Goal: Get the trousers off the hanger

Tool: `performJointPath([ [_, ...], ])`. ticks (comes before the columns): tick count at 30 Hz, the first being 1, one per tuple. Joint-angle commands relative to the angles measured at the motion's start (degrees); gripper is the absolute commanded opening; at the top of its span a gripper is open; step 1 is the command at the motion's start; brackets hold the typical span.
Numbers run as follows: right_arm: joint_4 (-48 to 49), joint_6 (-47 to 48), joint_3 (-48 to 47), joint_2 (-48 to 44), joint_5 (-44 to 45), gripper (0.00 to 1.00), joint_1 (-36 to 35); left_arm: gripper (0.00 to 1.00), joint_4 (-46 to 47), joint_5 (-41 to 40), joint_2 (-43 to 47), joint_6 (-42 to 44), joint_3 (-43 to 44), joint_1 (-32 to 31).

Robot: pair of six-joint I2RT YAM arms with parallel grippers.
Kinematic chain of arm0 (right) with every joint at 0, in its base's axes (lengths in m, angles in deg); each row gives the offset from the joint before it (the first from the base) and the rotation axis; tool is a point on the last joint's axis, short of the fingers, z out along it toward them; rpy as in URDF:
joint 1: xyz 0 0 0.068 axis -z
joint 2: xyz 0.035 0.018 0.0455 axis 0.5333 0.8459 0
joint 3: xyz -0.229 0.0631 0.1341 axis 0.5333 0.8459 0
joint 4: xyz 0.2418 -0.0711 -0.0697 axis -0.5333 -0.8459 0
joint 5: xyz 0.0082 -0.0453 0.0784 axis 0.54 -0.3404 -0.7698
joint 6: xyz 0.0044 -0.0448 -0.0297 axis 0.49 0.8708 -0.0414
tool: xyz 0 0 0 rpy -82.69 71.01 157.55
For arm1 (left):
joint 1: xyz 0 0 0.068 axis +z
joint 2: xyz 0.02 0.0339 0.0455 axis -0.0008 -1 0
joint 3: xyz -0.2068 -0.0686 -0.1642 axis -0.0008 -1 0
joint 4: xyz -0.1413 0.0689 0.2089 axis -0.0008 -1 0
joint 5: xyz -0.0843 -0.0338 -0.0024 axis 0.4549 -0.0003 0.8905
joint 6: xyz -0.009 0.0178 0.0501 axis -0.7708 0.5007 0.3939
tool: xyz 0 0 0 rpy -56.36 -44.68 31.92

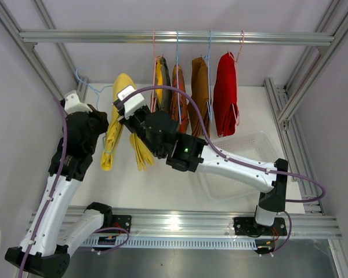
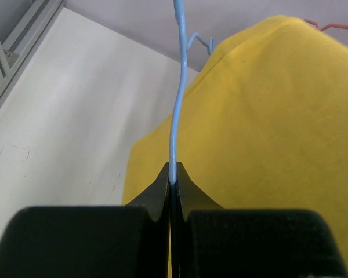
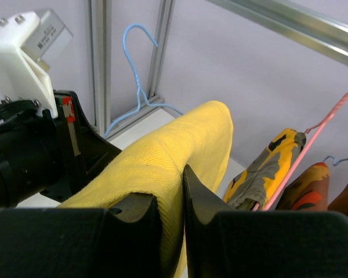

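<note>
My left arm (image 1: 58,194) and right arm (image 1: 235,167) wear white shells between black joint housings, and a purple cable (image 1: 306,180) runs along each. A green light (image 1: 186,150) glows on the right one. My left tool (image 2: 172,174) and right tool (image 3: 171,185) have matte black tapered fingers (image 3: 206,202). A white camera box (image 3: 20,63) tops the left wrist.

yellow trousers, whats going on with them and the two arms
The left gripper is shut on the blue hanger, which is held off the rail. The right gripper pinches the yellow trousers draped over that hanger; they are not yet pulled free. Four other pairs hang on the rail.
</note>
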Motion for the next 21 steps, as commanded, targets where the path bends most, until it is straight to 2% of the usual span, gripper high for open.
performJointPath([
  [1, 7.17, 2.59, -8.45, -3.70, 0.65, 0.00, -0.49, 0.00, 1.61, 0.62, -0.37, 2.08, 0.16, 0.53],
  [9, 0.49, 9.00, -19.54, -2.72, 1.79, 0.00, -1.54, 0.00, 1.43, 1.76, -1.95, 2.26, 0.42, 0.27],
  [21, -0.57, 10.24, -11.82, -13.61, 4.78, 0.00, -5.05, 0.00, 1.26, 0.97, -3.19, 2.70, 0.59, 0.27],
])
